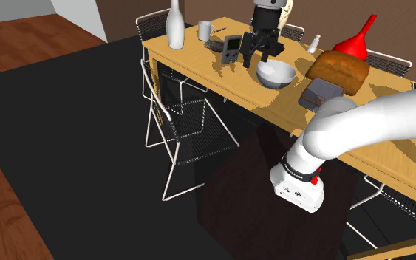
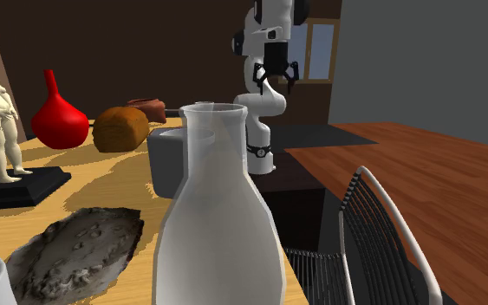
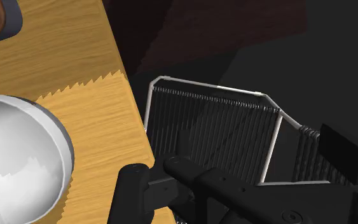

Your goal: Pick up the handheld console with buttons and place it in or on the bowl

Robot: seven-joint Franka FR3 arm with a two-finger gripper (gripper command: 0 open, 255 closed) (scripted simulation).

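You have tool [image 1: 260, 56] open, jaws apart, empty, hovering near bowl [image 1: 276, 74]. Grey console [image 1: 232, 49] upright on tabletop [image 1: 195, 53], near bowl, tool between. Console buttons too small to make out; bowl cut off in wrist view.

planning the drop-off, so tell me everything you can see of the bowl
The bowl is round, deep and glossy grey-white, with a thick rim and an empty inside. It stands upright on the wooden table, near the edge by the wire chair. Nothing but the table touches it.
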